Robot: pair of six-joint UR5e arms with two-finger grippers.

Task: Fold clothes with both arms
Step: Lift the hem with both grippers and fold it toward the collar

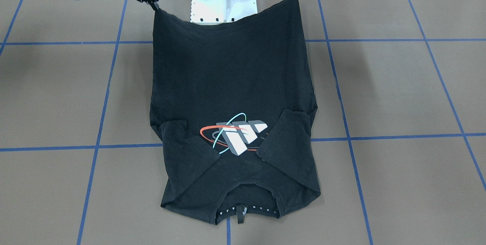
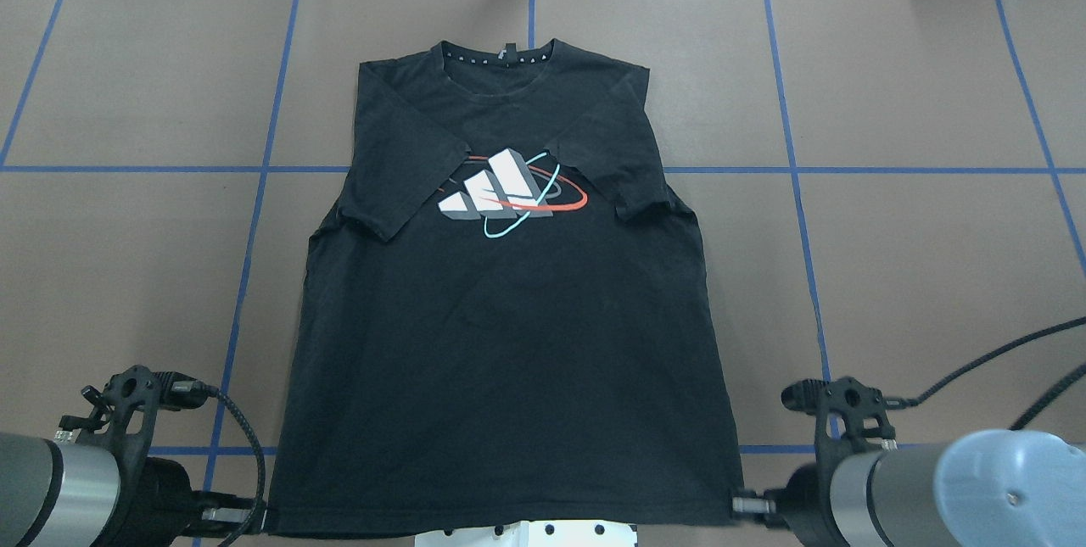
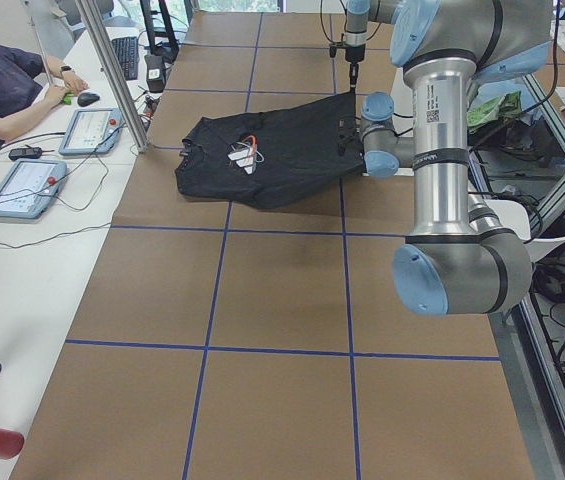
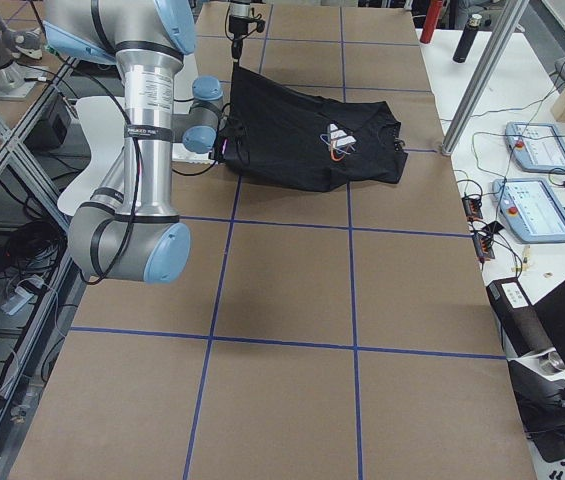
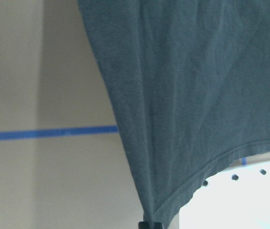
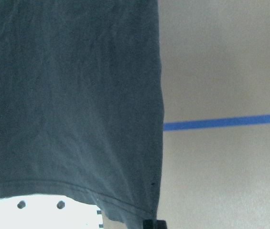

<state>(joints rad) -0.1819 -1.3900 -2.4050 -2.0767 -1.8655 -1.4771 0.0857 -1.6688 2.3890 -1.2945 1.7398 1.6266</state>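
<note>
Left pincer [image 2: 265,518] and right pincer [image 2: 736,505] each clamp a hem corner of the shirt [image 2: 509,318], holding it raised for folding forward.

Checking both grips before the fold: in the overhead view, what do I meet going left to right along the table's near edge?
left arm → left gripper → black T-shirt → right gripper → right arm
</note>
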